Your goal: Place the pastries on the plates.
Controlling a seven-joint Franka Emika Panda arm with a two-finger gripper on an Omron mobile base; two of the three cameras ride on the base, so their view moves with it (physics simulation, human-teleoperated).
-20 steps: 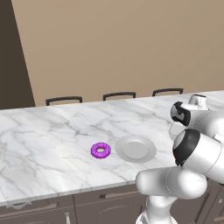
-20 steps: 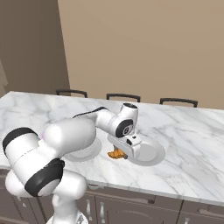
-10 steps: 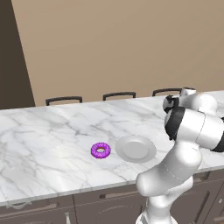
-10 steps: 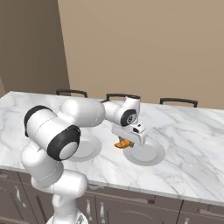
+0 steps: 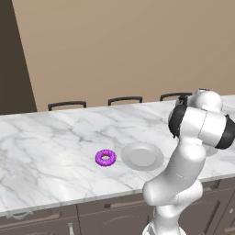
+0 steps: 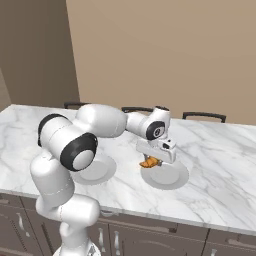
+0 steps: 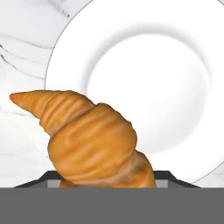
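Above a white plate (image 6: 167, 176), croissant (image 7: 89, 138) clamped between the jaws, hanging over the plate's near rim

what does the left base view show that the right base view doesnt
Left base view alone: the purple donut on the counter, just left of a plate, apart from it.
Right base view alone: the gripper holding the croissant above the near-left edge of a second plate.
Both: the marble counter, the chair backs behind it, the arm, and the plate nearer the robot.
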